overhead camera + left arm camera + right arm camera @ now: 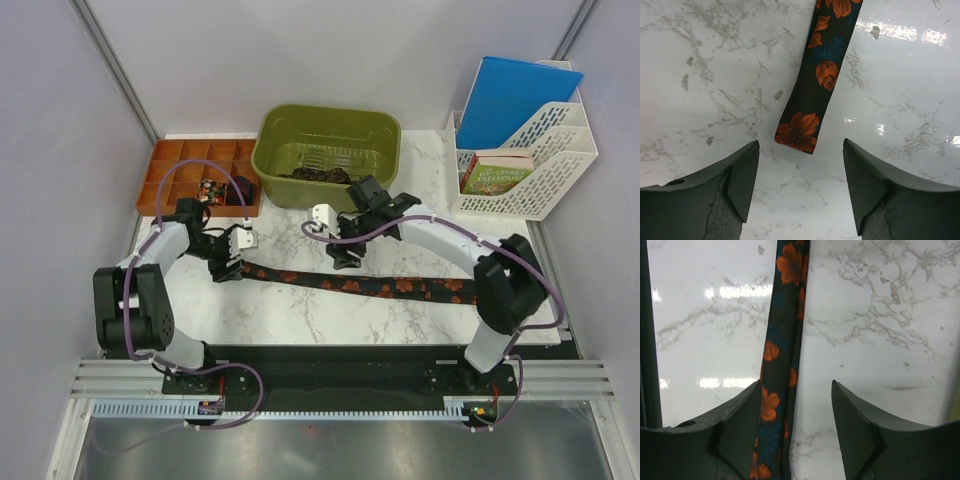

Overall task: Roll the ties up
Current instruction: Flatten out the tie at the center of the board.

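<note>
Black floral tie — one, flat — left hand, right hand spread

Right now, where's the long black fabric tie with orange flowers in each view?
Top external: long black orange-flowered fabric tie lies across mid-table.
Left wrist: tie end, upper centre.
Right wrist: tie runs top to bottom, left of centre.
Shared landmark: white marble tabletop.

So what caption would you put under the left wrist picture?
Open left gripper framing the end of an orange-flowered tie lying flat on the marble table.
</note>
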You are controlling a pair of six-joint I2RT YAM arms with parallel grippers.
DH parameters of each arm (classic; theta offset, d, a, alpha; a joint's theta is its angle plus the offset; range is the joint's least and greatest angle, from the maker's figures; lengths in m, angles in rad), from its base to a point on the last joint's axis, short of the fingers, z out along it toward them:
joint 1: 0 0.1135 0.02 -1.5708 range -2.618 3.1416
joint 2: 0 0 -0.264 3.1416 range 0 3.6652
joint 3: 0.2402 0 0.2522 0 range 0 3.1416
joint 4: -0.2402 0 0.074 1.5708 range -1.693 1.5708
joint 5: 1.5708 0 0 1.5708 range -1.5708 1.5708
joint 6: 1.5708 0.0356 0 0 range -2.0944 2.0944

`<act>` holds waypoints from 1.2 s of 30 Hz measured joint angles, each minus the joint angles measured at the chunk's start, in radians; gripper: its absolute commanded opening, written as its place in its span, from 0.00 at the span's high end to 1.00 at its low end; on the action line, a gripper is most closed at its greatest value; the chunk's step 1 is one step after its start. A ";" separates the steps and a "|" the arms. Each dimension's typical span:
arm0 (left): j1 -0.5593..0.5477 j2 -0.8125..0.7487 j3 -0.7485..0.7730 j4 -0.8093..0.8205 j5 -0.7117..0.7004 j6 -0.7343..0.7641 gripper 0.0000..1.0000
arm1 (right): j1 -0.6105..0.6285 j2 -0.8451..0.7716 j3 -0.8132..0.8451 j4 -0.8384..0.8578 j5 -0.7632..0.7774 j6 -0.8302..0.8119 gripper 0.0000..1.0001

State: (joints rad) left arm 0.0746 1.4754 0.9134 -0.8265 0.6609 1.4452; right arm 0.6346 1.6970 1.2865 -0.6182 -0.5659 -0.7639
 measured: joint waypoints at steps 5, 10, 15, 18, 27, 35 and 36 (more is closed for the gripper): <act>0.000 0.113 0.031 -0.002 0.005 0.038 0.31 | 0.041 0.142 0.086 0.088 -0.058 0.208 0.70; 0.001 0.118 0.039 -0.003 0.014 0.076 0.40 | 0.068 0.229 0.107 0.227 -0.111 0.497 0.79; 0.006 0.116 0.031 -0.005 0.016 0.098 0.44 | 0.112 0.301 0.119 0.328 -0.143 0.698 0.81; 0.008 0.109 0.008 -0.006 0.019 0.101 0.41 | 0.135 0.333 0.113 0.351 -0.135 0.745 0.81; 0.005 0.109 -0.021 -0.006 0.024 0.101 0.33 | 0.086 0.356 0.032 0.343 -0.067 0.700 0.81; -0.046 0.109 -0.021 0.019 0.027 0.093 0.32 | 0.021 0.280 -0.066 0.309 -0.084 0.590 0.79; -0.050 0.109 -0.021 0.022 0.028 0.091 0.32 | 0.018 0.272 -0.071 0.301 -0.084 0.581 0.76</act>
State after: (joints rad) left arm 0.0242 1.5848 0.8925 -0.8047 0.6891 1.5364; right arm 0.6525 1.9694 1.2152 -0.3168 -0.6498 -0.1833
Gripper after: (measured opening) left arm 0.680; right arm 0.195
